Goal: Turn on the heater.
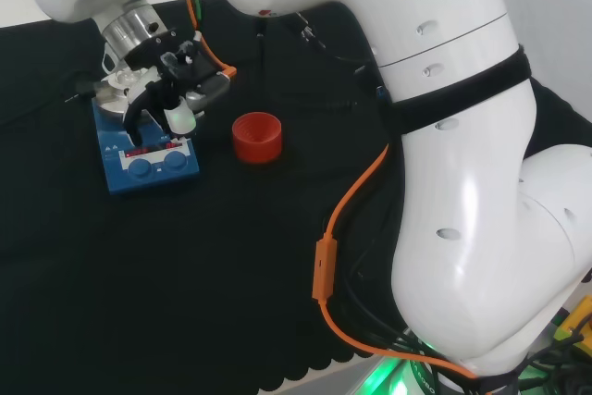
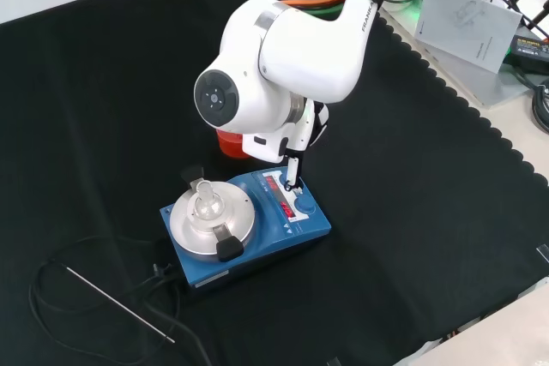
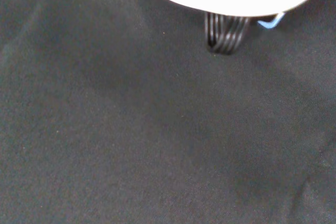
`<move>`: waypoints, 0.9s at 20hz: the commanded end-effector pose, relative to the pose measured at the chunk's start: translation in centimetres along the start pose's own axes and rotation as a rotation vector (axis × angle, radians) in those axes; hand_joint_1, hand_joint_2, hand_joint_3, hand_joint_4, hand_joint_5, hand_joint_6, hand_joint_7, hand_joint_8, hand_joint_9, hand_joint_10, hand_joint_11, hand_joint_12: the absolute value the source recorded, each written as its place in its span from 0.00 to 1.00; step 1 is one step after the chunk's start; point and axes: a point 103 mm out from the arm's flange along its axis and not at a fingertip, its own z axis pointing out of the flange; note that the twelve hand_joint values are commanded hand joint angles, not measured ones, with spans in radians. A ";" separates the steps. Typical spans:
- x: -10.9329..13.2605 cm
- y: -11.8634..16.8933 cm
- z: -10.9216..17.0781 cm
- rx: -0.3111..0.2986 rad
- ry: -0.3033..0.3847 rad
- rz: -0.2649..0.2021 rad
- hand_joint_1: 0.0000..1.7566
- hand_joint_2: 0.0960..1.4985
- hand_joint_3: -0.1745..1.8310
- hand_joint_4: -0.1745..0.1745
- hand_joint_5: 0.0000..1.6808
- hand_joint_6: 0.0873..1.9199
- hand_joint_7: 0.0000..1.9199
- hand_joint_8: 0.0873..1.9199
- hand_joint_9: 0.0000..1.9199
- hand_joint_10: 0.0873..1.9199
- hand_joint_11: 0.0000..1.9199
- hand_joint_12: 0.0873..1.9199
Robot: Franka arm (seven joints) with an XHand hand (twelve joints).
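Black cloth (image 2: 446, 212) with a scalloped hem is covering the bench and carrying the heater, cup and probe. Toward the cloth's left edge in the head view, and near its lower middle in the front view, a blue heater (image 2: 249, 229) is sitting flat, with a round silver hotplate (image 2: 211, 214) on its top. A small clear glass piece (image 2: 206, 197) is standing on the middle of that plate; its exact form cannot be told. On the heater's sloped front panel, red digits are glowing in the display (image 1: 153, 148), too small to read, and two round blue knobs (image 1: 157, 166) are lying just below it.

The hand (image 1: 171, 99) is hanging over the panel with its fingers reaching downward, at a clear slant and holding nothing; in the front view one dark fingertip (image 2: 292, 183) is meeting the panel at the display strip, though actual contact cannot be confirmed.

A red cup (image 1: 256, 136) is standing upright near the heater, to its right in the head view. A thin metal probe (image 2: 120, 305) on a black cable is lying on the cloth toward the lower left corner in the front view. An orange cable (image 1: 342, 228) is running along the white arm (image 2: 292, 49).
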 end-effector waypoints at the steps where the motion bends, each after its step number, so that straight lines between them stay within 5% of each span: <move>1: -0.1 0.1 0.2 0.007 -0.009 -0.004 0.86 0.35 0.70 0.50 0.17 0.38 0.89 1.00 0.99 0.87 0.87 0.64; 18: 0.2 0.9 1.7 0.027 -0.006 -0.007 0.86 0.35 0.69 0.51 0.18 0.39 0.89 1.00 0.99 0.87 0.87 0.64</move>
